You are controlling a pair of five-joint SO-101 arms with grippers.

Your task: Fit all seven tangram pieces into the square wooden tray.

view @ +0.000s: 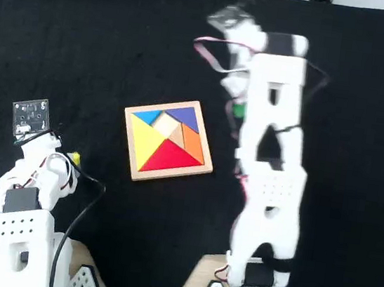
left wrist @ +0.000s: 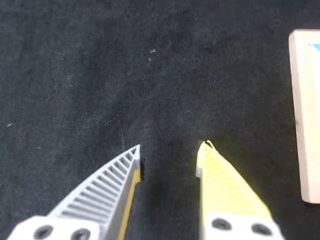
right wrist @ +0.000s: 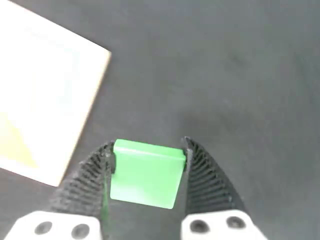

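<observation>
Green square piece (right wrist: 145, 175) sits clamped in your right tool (right wrist: 147, 145), near the tray (view: 172, 172); lower it misaligned and it may catch on neighbouring pieces (view: 169, 156). Your left tool (left wrist: 170, 147) hangs parted, empty.

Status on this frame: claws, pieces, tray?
Right claw shut on green piece, near tray. Left claw open, empty. Pale square gap in tray. Nothing blocking.

The wooden tray (left wrist: 301, 130) is wholly in view.
</observation>
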